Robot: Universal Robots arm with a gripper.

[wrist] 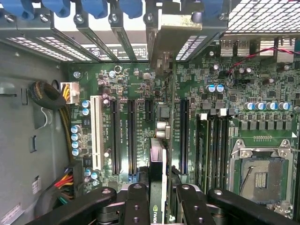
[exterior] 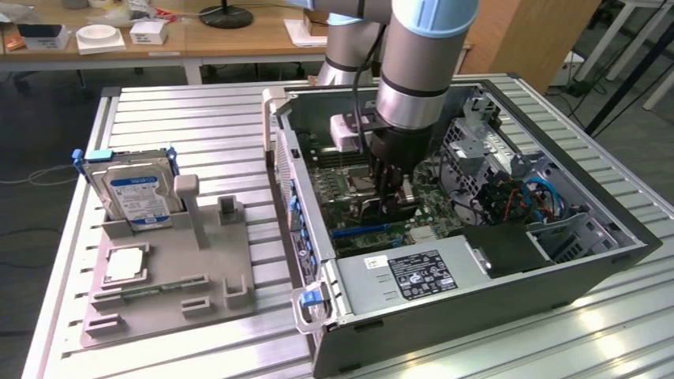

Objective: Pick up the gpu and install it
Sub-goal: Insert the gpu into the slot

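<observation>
Clamped between our black gripper's (wrist: 159, 206) fingers (wrist: 137, 206), the thin dark-green gpu card (wrist: 158, 159) hangs edge-on over the long black slots (wrist: 131, 136) of the green motherboard (wrist: 201, 79) inside the open grey computer case (exterior: 589, 268), where, we judge, slight tilt or offset could jam its edge beside a slot.

Looks like a robotics lab here: slotted aluminium counter (exterior: 179, 118), an opened computer case (exterior: 474, 316) on it, a grey parts fixture (exterior: 211, 268) alongside, wooden desks (exterior: 221, 43) behind with boxes (exterior: 147, 31).
</observation>
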